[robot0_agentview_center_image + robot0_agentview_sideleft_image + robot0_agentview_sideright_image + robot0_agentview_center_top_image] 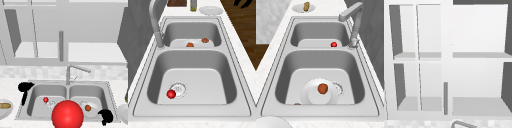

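Observation:
My left hand [25, 87] hovers over the back left corner of the double sink [67, 83], its fingers [24, 98] hanging straight down and holding nothing. My right hand [106, 116] floats at the sink's front right corner, relaxed and empty, and appears beyond the counter edge in the left side view [242, 2]. A small red ball [45, 99] [171, 94] [334, 44] lies by the left basin's drain. The right basin holds a white plate [93, 112] [312, 96] with a brown item [88, 108] [322, 88] on it. A large red sphere [67, 114] covers the sink's front middle.
The faucet [68, 73] rises behind the divider. A plate with a bread-like piece [5, 106] [306, 6] sits on the left counter. On the right counter are a white plate [123, 112] [211, 10] and a bottle [193, 6]. The wall cabinet [446, 57] above has open shelves.

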Robot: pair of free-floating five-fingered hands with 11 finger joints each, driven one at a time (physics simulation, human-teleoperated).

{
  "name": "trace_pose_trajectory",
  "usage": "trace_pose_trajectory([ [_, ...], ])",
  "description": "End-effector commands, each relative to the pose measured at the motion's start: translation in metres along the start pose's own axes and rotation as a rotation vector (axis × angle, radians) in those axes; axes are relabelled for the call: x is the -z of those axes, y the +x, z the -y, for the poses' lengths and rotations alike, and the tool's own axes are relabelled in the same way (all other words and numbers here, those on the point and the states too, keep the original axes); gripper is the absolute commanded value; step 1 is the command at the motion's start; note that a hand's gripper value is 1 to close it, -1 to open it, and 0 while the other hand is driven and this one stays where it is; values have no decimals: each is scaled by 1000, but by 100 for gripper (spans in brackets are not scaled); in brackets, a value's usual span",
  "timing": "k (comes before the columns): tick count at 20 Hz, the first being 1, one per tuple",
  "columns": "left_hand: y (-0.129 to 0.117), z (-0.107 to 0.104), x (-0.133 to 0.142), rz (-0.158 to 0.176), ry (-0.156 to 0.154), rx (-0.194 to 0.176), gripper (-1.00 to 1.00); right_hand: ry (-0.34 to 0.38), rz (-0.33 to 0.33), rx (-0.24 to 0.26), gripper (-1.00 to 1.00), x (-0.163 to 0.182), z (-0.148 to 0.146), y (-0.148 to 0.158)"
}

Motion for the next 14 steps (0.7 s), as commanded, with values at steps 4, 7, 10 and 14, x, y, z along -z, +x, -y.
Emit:
trace_pose_trajectory([
  [4,16,-18,20,-3,125,40,-100,0,0,0,0,0,0,0],
  [7,22,-23,21,-11,166,32,-100,0,0,0,0,0,0,0],
  [10,25,-26,21,2,199,21,-100,0,0,0,0,0,0,0],
  [14,26,-28,22,23,223,21,-100,0,0,0,0,0,0,0],
])
